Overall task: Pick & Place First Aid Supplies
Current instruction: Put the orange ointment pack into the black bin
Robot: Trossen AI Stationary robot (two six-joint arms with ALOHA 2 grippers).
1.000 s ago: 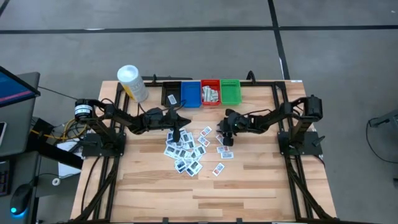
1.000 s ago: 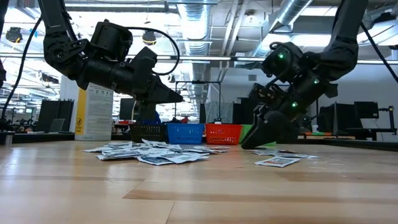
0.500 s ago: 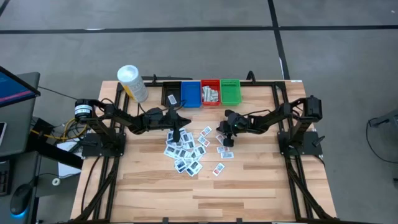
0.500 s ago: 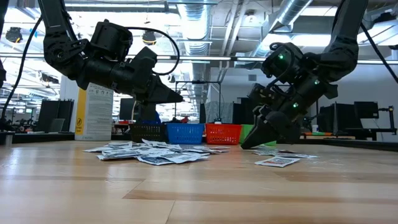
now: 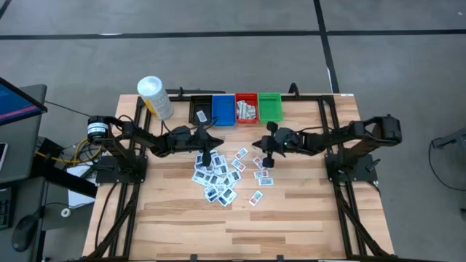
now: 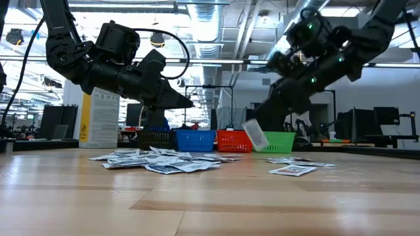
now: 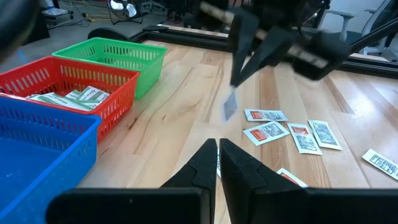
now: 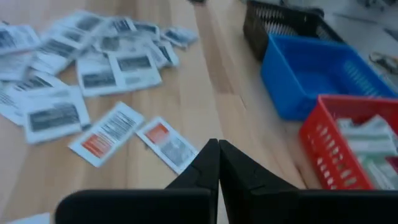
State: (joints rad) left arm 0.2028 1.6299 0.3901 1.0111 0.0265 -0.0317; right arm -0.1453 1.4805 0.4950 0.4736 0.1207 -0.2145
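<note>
The right gripper [image 5: 266,153] stands raised above the table [image 5: 306,211], off the right side of the packet scatter, with its fingers pinched shut on one small packet [image 6: 255,136]. In the low view that packet hangs clear of the wood from the fingertips, its long axis steep and tilted, lower end toward the table. The left wrist view shows the same packet [image 7: 230,106] dangling with its printed face in view beneath the far gripper. The relation that governs the next move, by my judgement: the row of bins sits along the far edge, and the red bin [image 5: 246,108], already holding similar pale strips, lies just beyond and slightly left of the right gripper; the green bin [image 5: 269,106] lies almost straight beyond it. The right arm is the nearer to both. Which bin suits this packet cannot be told, its markings being unreadable. The remaining first aid supplies [image 5: 218,178] lie flat in a loose heap at mid-table. The left gripper [image 5: 206,159] hovers closed over the heap's far-left part, holding nothing visible.
</note>
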